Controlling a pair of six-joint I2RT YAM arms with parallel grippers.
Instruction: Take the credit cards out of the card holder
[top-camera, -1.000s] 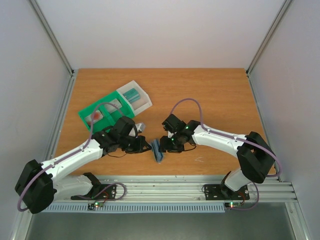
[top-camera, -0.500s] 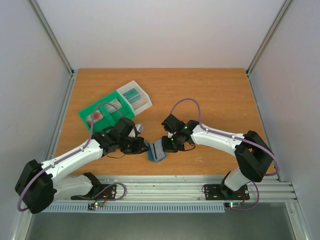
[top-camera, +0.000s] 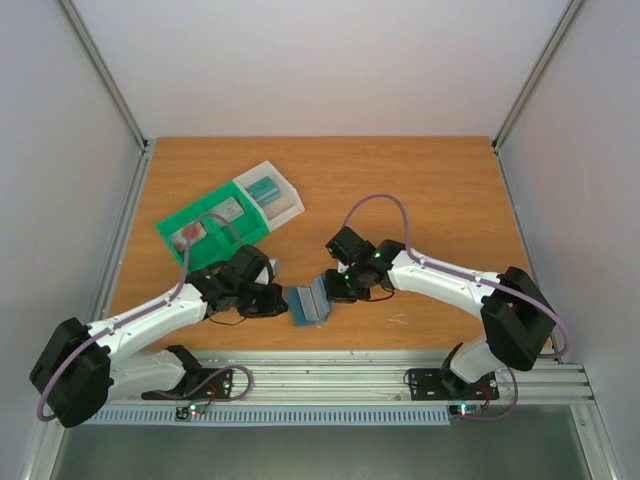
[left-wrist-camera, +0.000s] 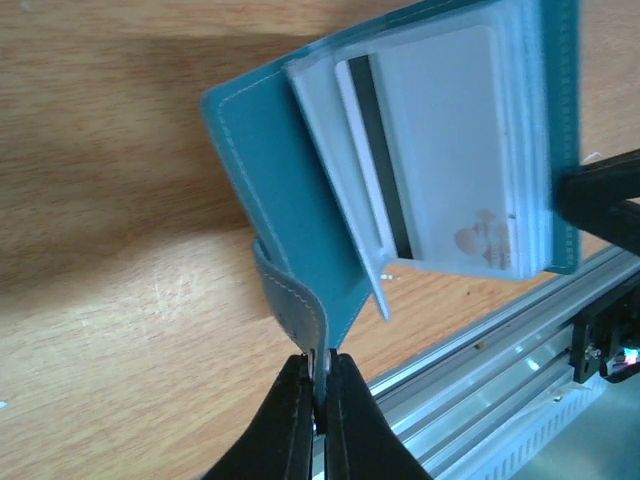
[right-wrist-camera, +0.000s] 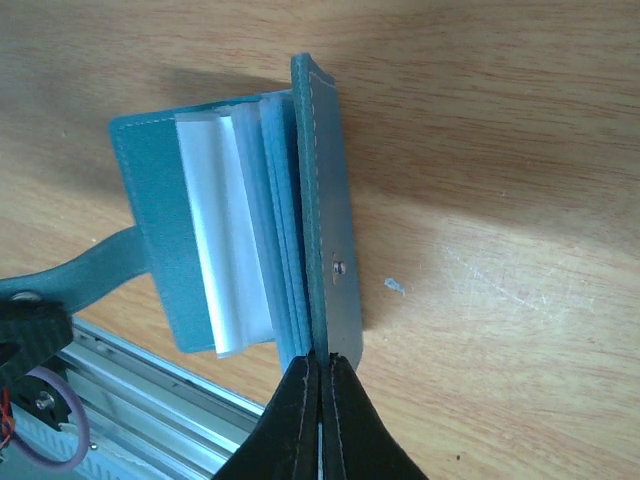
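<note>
While my left hand (left-wrist-camera: 320, 388) pinches the strap of the card holder (top-camera: 308, 303) and my right hand (right-wrist-camera: 322, 368) clamps its cover, it spreads open over the tabletop (top-camera: 430, 190) near the front edge. A pale, dark-striped credit card (left-wrist-camera: 440, 160) is tucked inside, and a green tray (top-camera: 172, 228) sits farther back-left.

light: bright, even | shadows: soft, on table (left-wrist-camera: 110, 330) beside card holder (left-wrist-camera: 268, 180) | focus: wrist views slightly soft
</note>
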